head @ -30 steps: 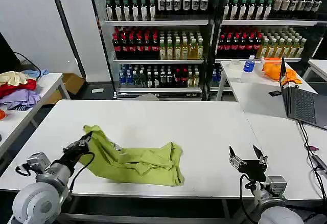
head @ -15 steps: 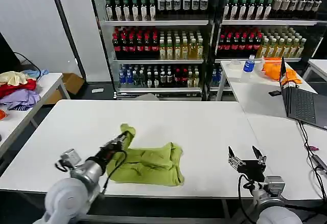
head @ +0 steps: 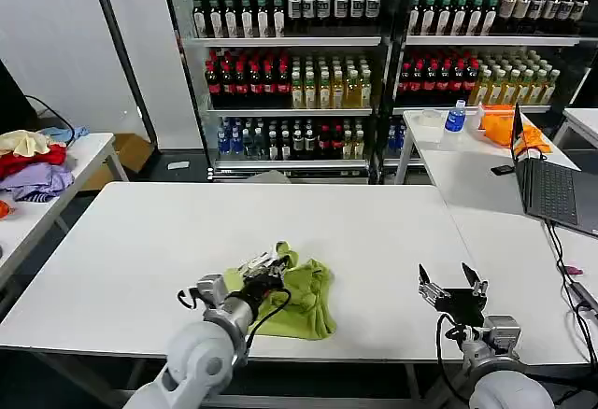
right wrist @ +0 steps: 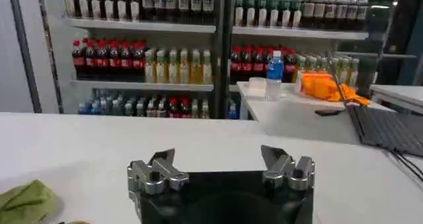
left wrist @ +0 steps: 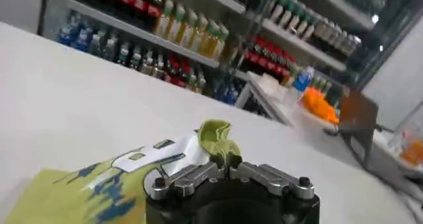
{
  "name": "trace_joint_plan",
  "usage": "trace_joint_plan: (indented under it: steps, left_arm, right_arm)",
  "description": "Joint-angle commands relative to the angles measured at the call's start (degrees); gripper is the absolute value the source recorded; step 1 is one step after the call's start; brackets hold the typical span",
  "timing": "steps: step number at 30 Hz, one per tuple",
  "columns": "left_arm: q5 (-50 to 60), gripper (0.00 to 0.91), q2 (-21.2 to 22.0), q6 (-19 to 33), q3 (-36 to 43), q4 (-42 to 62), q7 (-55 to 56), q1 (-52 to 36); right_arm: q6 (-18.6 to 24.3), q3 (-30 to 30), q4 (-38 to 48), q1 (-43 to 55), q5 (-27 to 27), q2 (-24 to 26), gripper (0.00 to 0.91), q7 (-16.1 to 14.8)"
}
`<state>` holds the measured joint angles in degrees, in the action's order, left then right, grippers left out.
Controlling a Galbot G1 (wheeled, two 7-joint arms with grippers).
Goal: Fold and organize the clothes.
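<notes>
Left gripper (head: 268, 262) dragged pinched T-shirt (head: 304, 299) edge rightward; right gripper (head: 452, 285) wide, idle.

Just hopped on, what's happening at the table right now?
The left gripper is shut on a pinched edge of the light yellow-green cotton T-shirt, carrying that edge over the rest of the shirt, which lies bunched near the front of the white table. The right gripper hovers open over the table's right side, apart from the shirt.
</notes>
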<state>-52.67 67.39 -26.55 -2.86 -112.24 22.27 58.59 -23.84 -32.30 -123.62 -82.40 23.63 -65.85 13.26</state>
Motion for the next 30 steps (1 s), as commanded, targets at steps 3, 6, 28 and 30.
trace_joint_plan:
  steps: [3,6,28,30]
  left_arm:
    - [7.3,0.907,3.91,-0.22,6.88,2.61,-8.6,-4.48]
    - [4.84,0.907,3.43,-0.55,5.16,1.44,-9.98,-3.1]
    - [-2.7,0.907,-10.61,-4.35,-27.78,-2.27,-7.49,18.69]
    - [-5.02,0.907,-9.37,-5.15,-27.56,-2.04,-7.24,19.39]
  right_arm:
    - [-0.72,0.25,1.65,2.95,0.6,1.16,0.907,-0.3]
    - [-0.71,0.12,2.34,3.63,0.91,1.25,0.907,-0.22]
    - [-0.86,1.18,2.98,4.22,1.68,0.92,0.907,0.24]
    - [-0.93,1.03,2.7,3.76,1.56,0.91,0.907,0.24]
